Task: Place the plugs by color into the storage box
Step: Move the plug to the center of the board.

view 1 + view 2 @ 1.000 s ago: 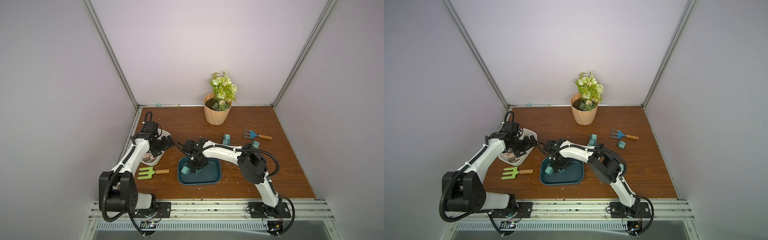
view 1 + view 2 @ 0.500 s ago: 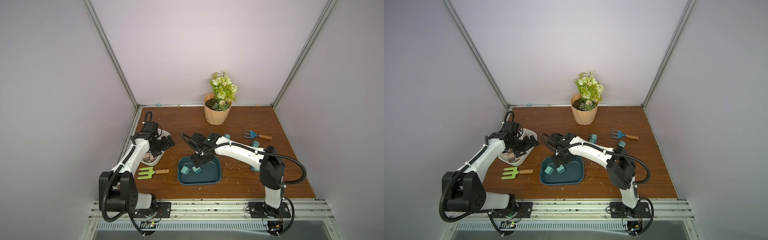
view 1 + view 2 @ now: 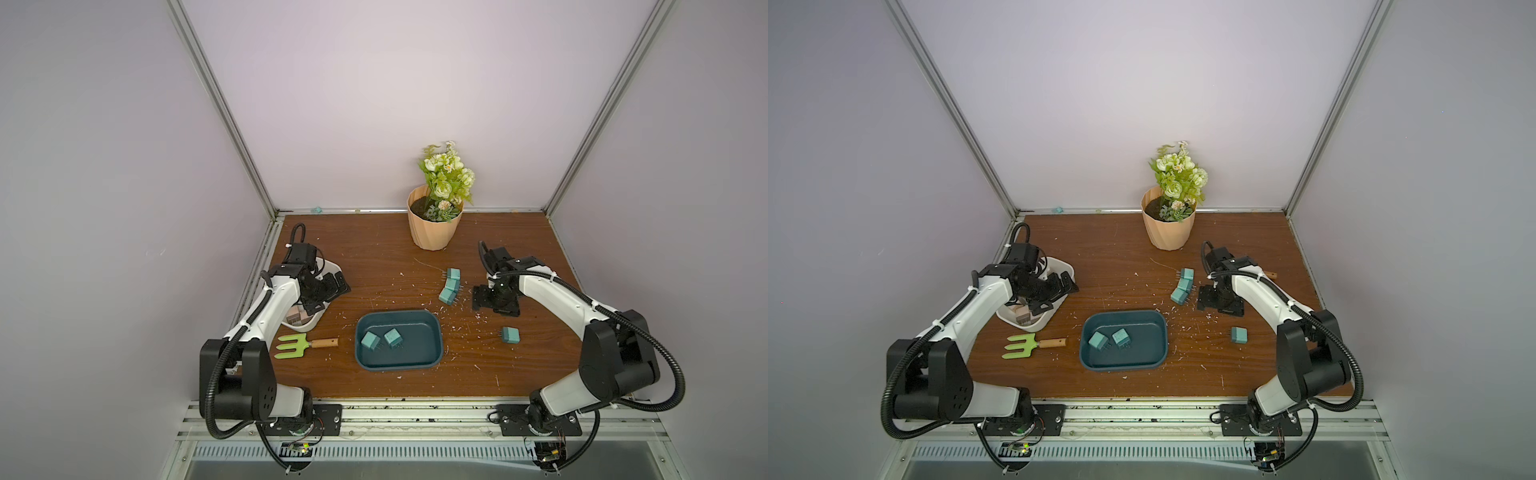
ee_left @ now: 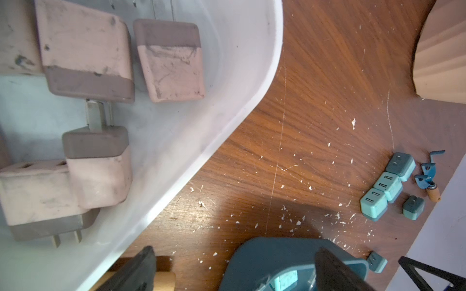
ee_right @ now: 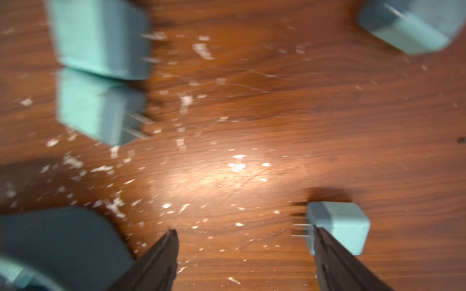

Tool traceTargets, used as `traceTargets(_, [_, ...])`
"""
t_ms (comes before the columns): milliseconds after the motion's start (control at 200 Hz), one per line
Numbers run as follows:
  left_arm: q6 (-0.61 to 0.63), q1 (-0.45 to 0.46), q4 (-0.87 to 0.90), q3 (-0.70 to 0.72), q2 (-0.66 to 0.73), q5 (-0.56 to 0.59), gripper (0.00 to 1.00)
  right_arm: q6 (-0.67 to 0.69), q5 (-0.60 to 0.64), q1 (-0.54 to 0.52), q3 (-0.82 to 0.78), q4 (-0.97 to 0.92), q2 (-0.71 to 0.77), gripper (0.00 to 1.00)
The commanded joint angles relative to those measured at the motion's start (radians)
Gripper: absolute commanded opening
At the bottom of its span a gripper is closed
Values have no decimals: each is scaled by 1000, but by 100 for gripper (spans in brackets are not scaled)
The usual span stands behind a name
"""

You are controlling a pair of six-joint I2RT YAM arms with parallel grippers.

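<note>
Two teal plugs [image 3: 369, 340] lie in the dark tray [image 3: 420, 347]. Right fingers [image 5: 156, 264] gape empty above the table [image 3: 374, 257], and left fingers [image 4: 137, 270] gape empty by the white tray [image 4: 227, 100].

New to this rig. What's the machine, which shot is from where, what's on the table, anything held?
A left arm and a right arm. Two pictures are near-twin overhead views from one stereo camera; two come from wrist cameras. On the wooden table: a teal tray holding two teal plugs, loose teal plugs beside it, a white tray of beige-pink plugs, a green garden fork, a blue garden fork, a flower pot. The left arm's two fingers stand open above the white tray's rim; the right arm's two fingers stand open over bare wood among the loose plugs. Nothing is held.
</note>
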State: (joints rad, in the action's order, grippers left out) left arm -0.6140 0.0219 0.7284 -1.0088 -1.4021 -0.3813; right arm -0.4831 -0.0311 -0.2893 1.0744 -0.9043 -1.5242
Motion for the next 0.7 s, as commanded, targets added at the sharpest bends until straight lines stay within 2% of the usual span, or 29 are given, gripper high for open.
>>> traceTargets(0, [10,-10,5,-20,-3,-4,99,-6,27,83,-39,14,69,91])
traceTargets(130, [14,-10,5,-12,-3,-4,99,-60,-9,171,-129,72,148,94])
traceTargets(330, [19,-10,4,-13,-16,-1,99,-135,-4,198,-234,116,228,97])
traceTargets(696, [27,-10,-1,-44,-58,-3,99,-112,-170,211,-325,236,174,95])
